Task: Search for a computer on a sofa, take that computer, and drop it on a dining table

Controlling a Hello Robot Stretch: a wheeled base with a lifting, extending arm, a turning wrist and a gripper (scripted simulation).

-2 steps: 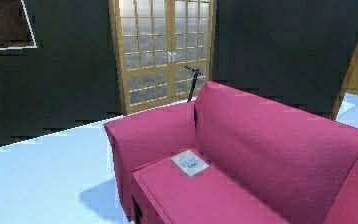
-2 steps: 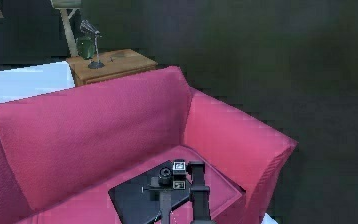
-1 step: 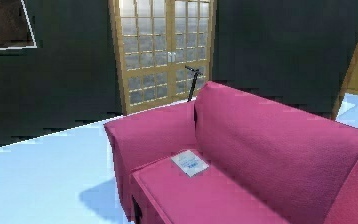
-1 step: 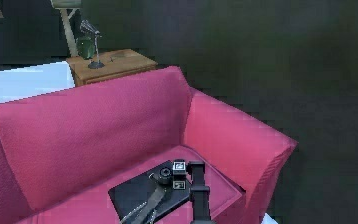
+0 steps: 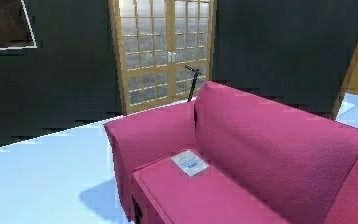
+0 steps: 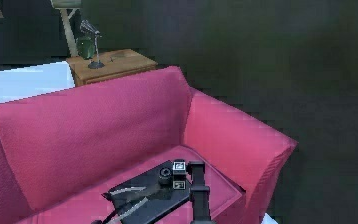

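Looks like the grasping step: the pincer (image 6: 135, 197) hangs low over the pink sofa (image 6: 97, 130); whether it holds anything, I cannot tell. A dark flat thing (image 5: 190, 162), perhaps the computer, lies on the seat; the next move needs lining up on it.

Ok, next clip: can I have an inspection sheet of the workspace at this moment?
Surface: pink sofa, seat cushion under the arm.
Job's things: dark flat shape lying on the seat, possibly the computer; too indistinct to confirm.
Clutter: small pale flat thing on the seat in the forward view.
Gripper: gripper low at the seat beside the dark shape; cannot tell whether it holds anything.
Cables: nothing seen.
Surroundings: wooden side table behind the sofa with a grey object on it; glazed wooden door; framed picture; dark walls.
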